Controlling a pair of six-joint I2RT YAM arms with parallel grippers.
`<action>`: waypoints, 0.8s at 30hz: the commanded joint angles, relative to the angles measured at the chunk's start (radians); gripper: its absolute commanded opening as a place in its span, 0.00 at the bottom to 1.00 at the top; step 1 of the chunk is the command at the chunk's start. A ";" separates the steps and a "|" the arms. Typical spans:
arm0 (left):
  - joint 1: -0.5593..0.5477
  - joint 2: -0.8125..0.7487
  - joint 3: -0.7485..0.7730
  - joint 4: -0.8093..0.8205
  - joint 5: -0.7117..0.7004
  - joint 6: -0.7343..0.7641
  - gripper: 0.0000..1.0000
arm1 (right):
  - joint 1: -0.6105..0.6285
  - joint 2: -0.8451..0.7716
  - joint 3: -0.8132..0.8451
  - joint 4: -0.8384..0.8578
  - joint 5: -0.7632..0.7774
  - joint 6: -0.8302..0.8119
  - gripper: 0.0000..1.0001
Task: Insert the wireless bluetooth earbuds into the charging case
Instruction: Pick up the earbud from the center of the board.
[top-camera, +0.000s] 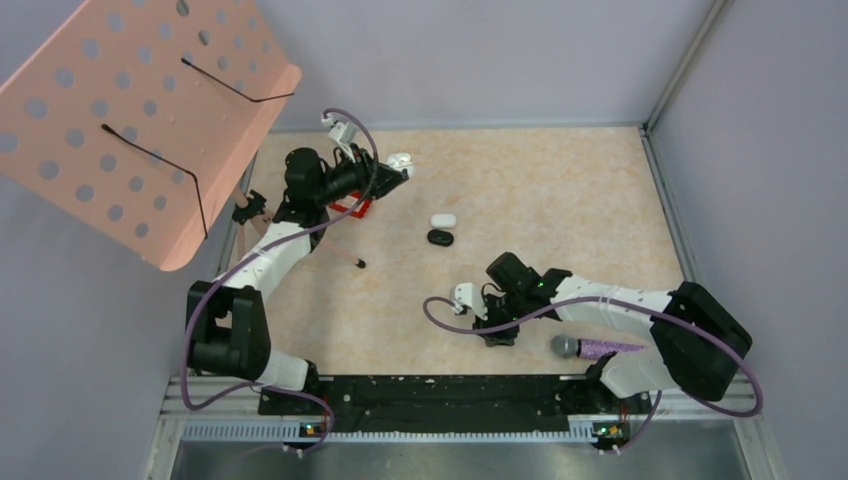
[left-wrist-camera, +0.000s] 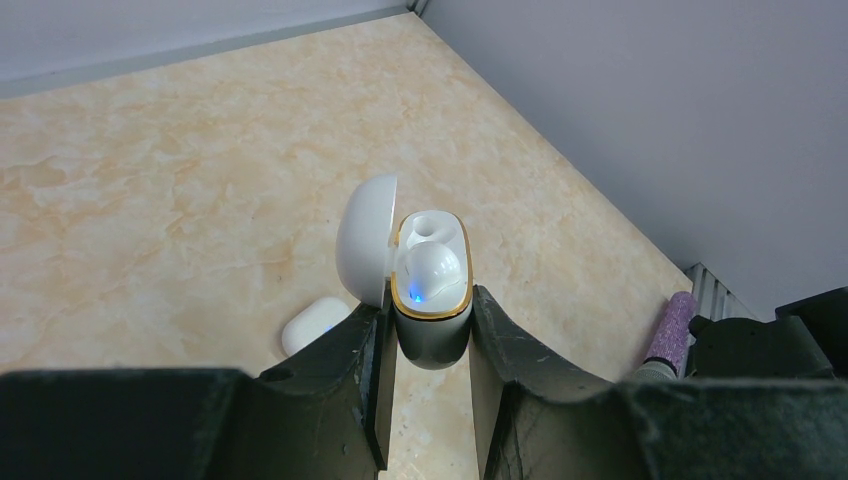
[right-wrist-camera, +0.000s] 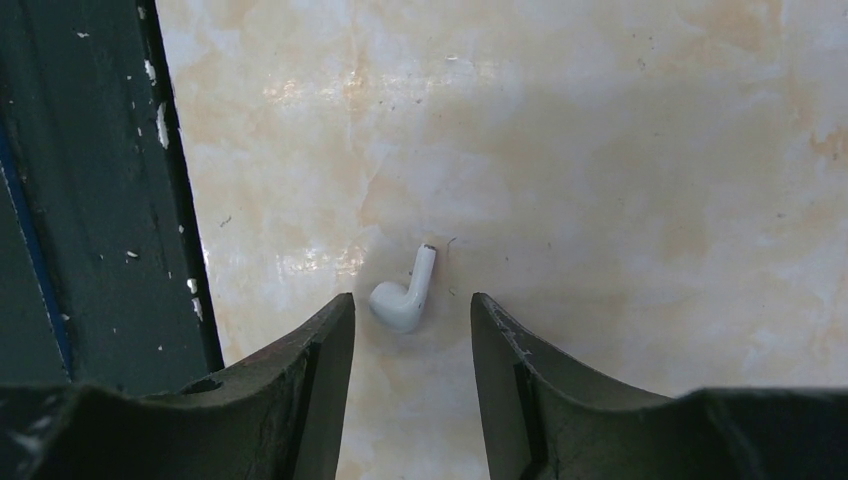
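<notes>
My left gripper (top-camera: 393, 172) is raised at the back left and is shut on an open white charging case (left-wrist-camera: 432, 335) with a gold rim. Its lid (left-wrist-camera: 364, 240) hangs open to the left. One glossy white earbud (left-wrist-camera: 430, 272) sits in the near slot with a blue light; the far slot (left-wrist-camera: 428, 228) is empty. My right gripper (right-wrist-camera: 412, 310) is open and points down at the table near the front. A white stemmed earbud (right-wrist-camera: 405, 293) lies on the table between its fingertips, touching neither. Other earbuds are out of view.
A closed white case (top-camera: 443, 220) and a black case (top-camera: 440, 238) lie mid-table. A purple glitter microphone (top-camera: 595, 348) lies by the right arm's base. A pink perforated stand (top-camera: 140, 110) overhangs the back left, with a red object (top-camera: 350, 207) below it. The dark front rail (right-wrist-camera: 100, 200) is beside my right gripper.
</notes>
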 joint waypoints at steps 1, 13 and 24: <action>0.006 -0.021 0.012 0.021 0.013 0.006 0.00 | 0.019 0.027 0.019 0.050 -0.008 0.055 0.47; 0.008 -0.012 0.018 0.028 0.020 0.002 0.00 | 0.017 0.069 0.049 0.016 0.135 -0.009 0.46; 0.008 -0.012 0.014 0.033 0.021 -0.004 0.00 | 0.002 0.024 0.019 -0.022 0.180 -0.028 0.46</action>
